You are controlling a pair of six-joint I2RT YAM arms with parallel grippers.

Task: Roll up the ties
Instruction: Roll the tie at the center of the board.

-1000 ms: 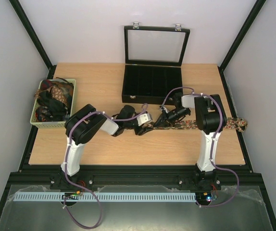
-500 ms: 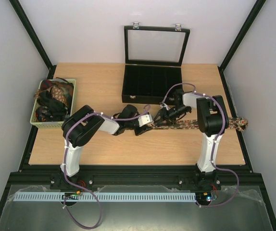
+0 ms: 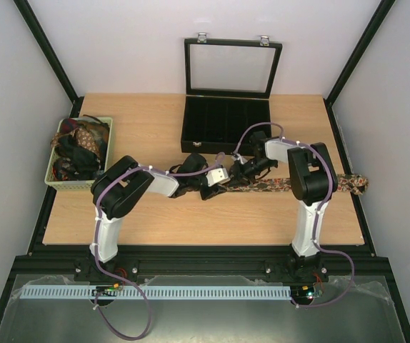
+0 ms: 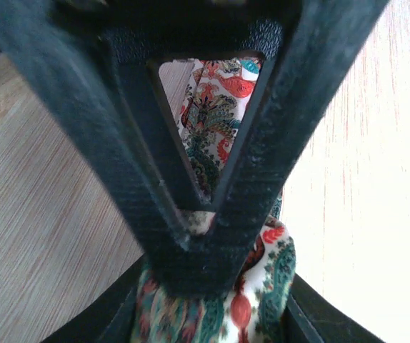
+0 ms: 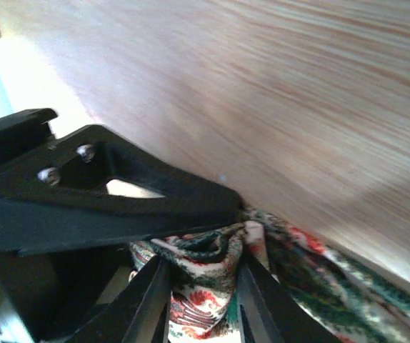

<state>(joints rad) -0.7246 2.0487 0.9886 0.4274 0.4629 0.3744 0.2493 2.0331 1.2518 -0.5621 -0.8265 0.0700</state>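
Tie (image 3: 273,186), one laid out, left claw (image 4: 198,239), right claw (image 5: 203,266), both clamped on it

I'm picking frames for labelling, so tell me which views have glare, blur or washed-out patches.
Top external: evenly lit and sharp, only soft shadows. Left wrist: the table on the right is blown out to white, while the tie print is crisp. Right wrist: the wood grain is smeared and soft, with a washed-out patch at upper left; the tie is in focus.
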